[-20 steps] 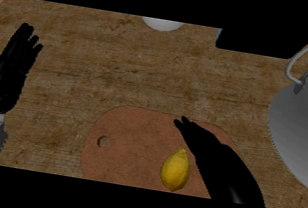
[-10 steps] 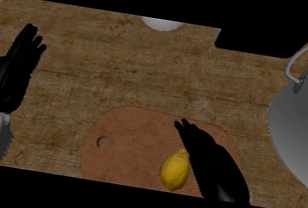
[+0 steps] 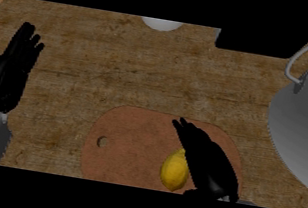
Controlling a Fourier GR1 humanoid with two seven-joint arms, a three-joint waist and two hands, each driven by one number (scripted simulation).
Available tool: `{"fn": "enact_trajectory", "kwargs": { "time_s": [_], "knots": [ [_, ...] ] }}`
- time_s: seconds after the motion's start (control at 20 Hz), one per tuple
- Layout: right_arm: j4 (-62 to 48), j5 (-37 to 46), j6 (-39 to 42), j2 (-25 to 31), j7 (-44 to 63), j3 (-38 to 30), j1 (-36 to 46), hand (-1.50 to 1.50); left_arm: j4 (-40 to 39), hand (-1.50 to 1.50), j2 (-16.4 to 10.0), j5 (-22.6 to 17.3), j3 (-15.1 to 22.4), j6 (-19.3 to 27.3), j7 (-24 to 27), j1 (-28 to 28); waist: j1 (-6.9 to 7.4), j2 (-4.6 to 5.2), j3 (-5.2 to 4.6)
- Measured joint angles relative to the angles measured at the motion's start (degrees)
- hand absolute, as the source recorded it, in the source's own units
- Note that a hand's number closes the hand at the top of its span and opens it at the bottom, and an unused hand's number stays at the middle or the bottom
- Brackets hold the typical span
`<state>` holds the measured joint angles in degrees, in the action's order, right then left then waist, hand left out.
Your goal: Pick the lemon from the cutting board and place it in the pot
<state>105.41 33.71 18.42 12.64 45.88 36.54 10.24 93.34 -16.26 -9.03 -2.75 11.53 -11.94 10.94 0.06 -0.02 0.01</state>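
1. I am looking steeply down at one wooden counter [image 3: 140,68], brown with a rough, streaky grain.
2. One cutting board [image 3: 133,138] is lying at the lower middle. It is reddish-brown, flat and rounded, with a small round hole [image 3: 102,142] near its left side.
3. One lemon [image 3: 173,171], yellow, smooth and oval, is lying on the board's lower right part, well apart from the pot.
4. One pot [image 3: 294,133] is standing at the right edge. It is large, round, grey metal, pale inside, with a thin loop handle [image 3: 296,61] on its rim.
5. The right hand [image 3: 208,160], black, is reaching over the board with its fingers stretched nearly straight. They are lying along the lemon's right side and not curling round it. It is holding nothing, and I cannot tell whether it is touching the fruit.
6. The left hand [image 3: 8,73], also black, is resting at the left edge, open, fingers up, holding nothing.
7. At the top edge one rounded white object [image 3: 161,24] and one black block [image 3: 260,44] are showing, both cut off.
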Motion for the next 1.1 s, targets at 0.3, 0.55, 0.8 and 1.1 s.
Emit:
{"fn": "enact_trajectory", "kwargs": {
  "time_s": [0.3, 0.55, 0.8, 1.1],
  "knots": [
    [-3.53, 2.92, -0.33, -1.62, -4.17, -1.86, -1.94, 1.5, 0.55, 0.0, 0.88, 1.13, -0.95, -0.89, -1.15, 0.23, -0.06, 0.0, 0.0],
    [-7.76, 5.86, 0.71, -1.75, -10.15, -0.79, 0.7, 1.5, 0.97, 0.0, 1.07, 1.19, -1.72, -1.64, -1.5, 0.22, 0.07, 0.0, -0.01],
    [-8.8, 9.31, 0.18, -2.89, -14.1, -0.57, -0.56, 1.5, 1.77, 0.0, 2.15, 2.64, -1.48, -1.82, -2.54, 0.2, -0.02, -0.16, -0.08],
    [0.78, 10.27, 1.61, 7.91, -26.39, 6.09, -9.21, 1.5, 1.58, 0.0, 1.94, 2.54, -2.78, -1.91, -2.74, -0.28, -1.27, -0.69, -0.08]
  ]
}}
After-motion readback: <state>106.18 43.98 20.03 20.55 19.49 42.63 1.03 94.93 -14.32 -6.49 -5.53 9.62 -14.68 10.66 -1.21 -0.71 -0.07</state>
